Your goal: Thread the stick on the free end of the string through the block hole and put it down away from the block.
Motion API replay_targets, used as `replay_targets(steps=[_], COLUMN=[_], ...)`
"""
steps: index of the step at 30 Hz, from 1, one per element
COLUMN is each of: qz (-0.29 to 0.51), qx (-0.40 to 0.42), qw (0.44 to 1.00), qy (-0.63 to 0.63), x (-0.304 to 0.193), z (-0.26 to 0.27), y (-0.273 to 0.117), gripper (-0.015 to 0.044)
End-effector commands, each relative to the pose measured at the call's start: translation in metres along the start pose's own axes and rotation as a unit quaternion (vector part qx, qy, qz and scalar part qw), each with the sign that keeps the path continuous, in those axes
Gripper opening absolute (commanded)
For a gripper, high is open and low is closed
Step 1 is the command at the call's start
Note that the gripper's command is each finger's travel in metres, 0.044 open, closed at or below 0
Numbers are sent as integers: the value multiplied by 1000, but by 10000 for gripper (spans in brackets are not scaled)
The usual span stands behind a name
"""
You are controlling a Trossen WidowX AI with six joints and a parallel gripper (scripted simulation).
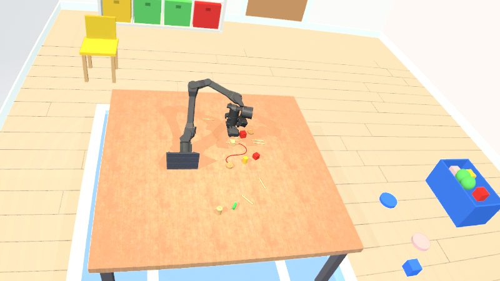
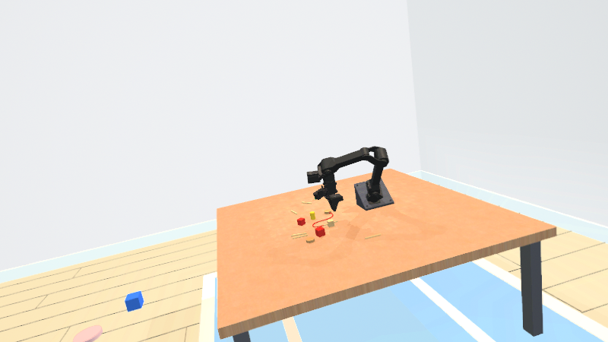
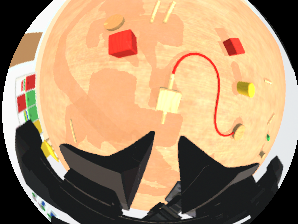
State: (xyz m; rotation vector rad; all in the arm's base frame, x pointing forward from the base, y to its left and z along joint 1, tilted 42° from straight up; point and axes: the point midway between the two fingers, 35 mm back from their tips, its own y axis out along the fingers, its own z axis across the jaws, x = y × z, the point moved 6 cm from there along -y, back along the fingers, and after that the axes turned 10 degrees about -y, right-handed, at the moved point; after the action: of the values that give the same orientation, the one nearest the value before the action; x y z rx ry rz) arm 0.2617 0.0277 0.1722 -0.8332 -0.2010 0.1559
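The pale wooden block (image 1: 232, 141) (image 2: 330, 223) (image 3: 168, 101) stands on the table. The thin stick (image 3: 171, 81) sits in its hole, with an end showing at each side. The red string (image 1: 246, 150) (image 3: 219, 95) leaves the stick's upper end in the wrist view and curves to the round wooden button (image 1: 229, 165) (image 2: 327, 212) (image 3: 239, 131). No string shows at the stick's other end. My gripper (image 1: 232, 135) (image 2: 334, 208) (image 3: 167, 135) is partly open and empty, above the table. In the wrist view its fingertips lie just below the stick's stringless end.
A red cube (image 1: 242, 133) (image 2: 320, 232) (image 3: 122, 43) and a loose wooden disc (image 1: 250, 132) (image 3: 114, 22) are near the block. Another red cube (image 1: 255, 155) (image 3: 233, 46), a yellow cylinder (image 1: 245, 160) (image 3: 245, 89) and several loose sticks lie around.
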Motion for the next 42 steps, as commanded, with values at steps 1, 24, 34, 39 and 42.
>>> replay_targets(steps=[1, 24, 34, 39, 42], qz=[-1, -1, -1, -1, 0], qx=[0, 1, 3, 3, 2], qw=[1000, 1000, 1000, 1000, 1000], qy=[1, 1, 1, 1, -1], x=[0, 0, -1, -2, -2], z=[0, 1, 2, 2, 1], y=[8, 45, 60, 64, 62], gripper=[121, 121, 121, 121, 95])
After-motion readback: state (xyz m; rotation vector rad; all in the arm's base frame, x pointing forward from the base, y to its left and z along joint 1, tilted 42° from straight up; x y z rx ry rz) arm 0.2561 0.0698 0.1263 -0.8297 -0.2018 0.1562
